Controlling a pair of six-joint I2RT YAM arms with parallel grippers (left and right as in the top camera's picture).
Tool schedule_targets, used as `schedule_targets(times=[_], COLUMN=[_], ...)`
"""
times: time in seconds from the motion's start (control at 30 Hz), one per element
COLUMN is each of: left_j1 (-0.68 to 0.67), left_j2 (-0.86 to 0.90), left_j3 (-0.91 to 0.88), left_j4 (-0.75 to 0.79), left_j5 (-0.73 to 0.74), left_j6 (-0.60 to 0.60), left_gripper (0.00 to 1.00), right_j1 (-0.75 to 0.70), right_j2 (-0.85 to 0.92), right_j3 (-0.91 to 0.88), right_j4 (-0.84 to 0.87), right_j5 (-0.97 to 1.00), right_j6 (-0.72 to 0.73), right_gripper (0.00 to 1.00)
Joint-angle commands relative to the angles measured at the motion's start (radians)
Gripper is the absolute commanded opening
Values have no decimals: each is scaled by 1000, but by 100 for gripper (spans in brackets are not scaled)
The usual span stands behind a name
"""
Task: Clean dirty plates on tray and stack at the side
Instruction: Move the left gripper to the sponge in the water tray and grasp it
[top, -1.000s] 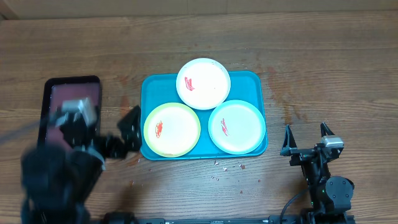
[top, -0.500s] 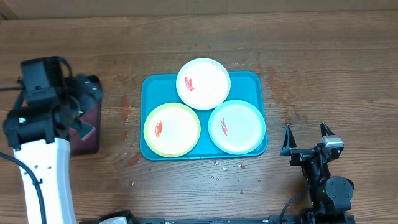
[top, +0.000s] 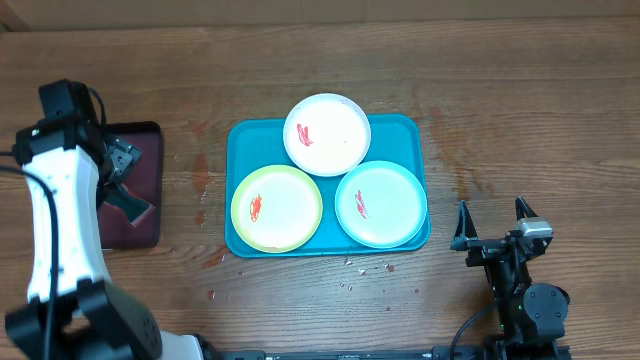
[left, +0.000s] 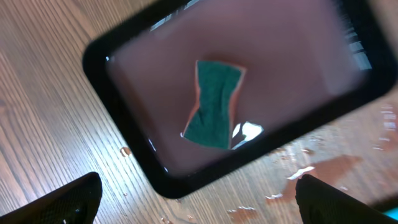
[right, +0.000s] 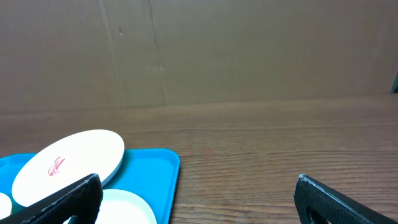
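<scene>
The turquoise tray (top: 400, 128) lies mid-table and holds three plates. The white plate (top: 327, 134) is at the back, the yellow-green rimmed plate (top: 277, 208) front left, the light teal rimmed plate (top: 381, 204) front right. Each carries a red smear. My left gripper (top: 130, 180) hangs open over the maroon tray, well left of the plates. In the left wrist view its open gripper (left: 199, 199) holds nothing. My right gripper (top: 493, 218) rests open to the right of the turquoise tray. The right wrist view shows the gripper (right: 198, 196) empty, with the white plate (right: 68, 165) and tray (right: 152, 174) ahead to its left.
A black-rimmed maroon tray (left: 298, 56) at the table's left holds a green sponge (left: 214, 104). Wet patches (left: 323, 169) lie on the wood beside it. Small crumbs (top: 360, 265) are scattered in front of the turquoise tray. A cardboard wall (right: 199, 50) backs the table.
My left arm has swung away from the turquoise tray's left side and now reaches over the maroon tray. The right arm and the plates have not moved.
</scene>
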Motion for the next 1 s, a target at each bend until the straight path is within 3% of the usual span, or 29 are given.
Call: schedule_targets(times=[0.0,0.37,0.5,0.73,0.97], left_j1=[43,64,64,97,148], left_j2=[82,233,294,380,388], left_j3=[14,14,14,14,14], left_j4=[-3,45,78,106,102], left_j5=[63,197,231,230,237], left_j6=[16,70,148,153,155], left_gripper=[100,88,88,86,70], right_j1=[-2,-2,-2,-2,-2], right_j2=[-8,-8,-8,-8,-8], right_j3=[-11,-11,-11,-11,-11], right_j4=[6,6,6,6,6], right_j5=[10,10,10,10,10], right_j6=[-6,-6,-6,-6,-6], right_gripper=[100,100,100,100,100])
